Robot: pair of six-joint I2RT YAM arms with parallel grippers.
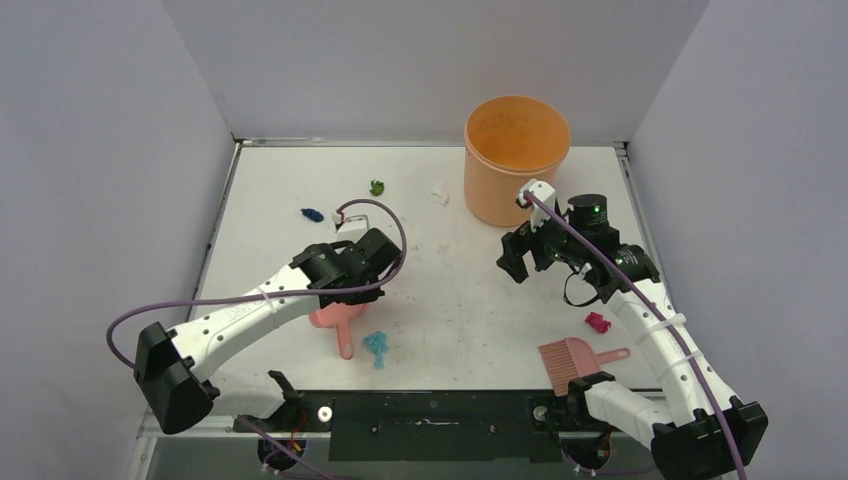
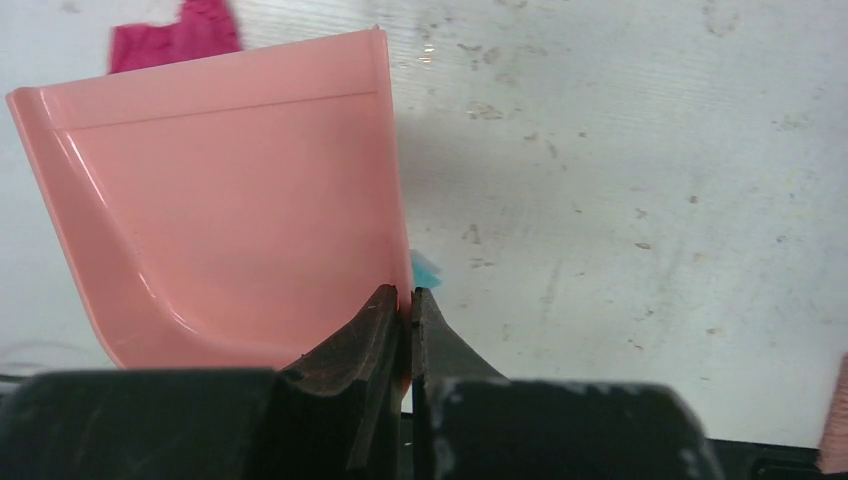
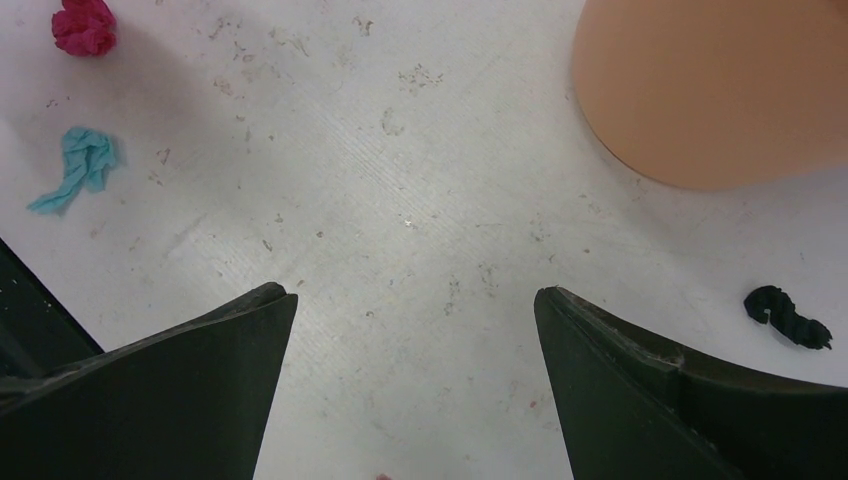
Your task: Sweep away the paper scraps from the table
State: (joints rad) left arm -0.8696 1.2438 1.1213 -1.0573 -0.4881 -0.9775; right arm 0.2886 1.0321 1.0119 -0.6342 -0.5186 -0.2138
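From above we see only the handle and a sliver of the pink dustpan (image 1: 343, 335); the left arm (image 1: 250, 305) covers the rest. In the left wrist view the pan hides most of a cyan scrap (image 2: 425, 268) and the top edge crops a magenta scrap (image 2: 175, 45). The right wrist view crops the orange bucket (image 3: 720, 90)

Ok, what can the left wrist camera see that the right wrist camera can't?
Only the left wrist view shows the pink dustpan, pinched at its side wall by the left gripper. Only the right wrist view shows the orange bucket, a dark scrap and the open right gripper. Both show the white table, a magenta scrap and a cyan scrap, just a sliver in the left view.
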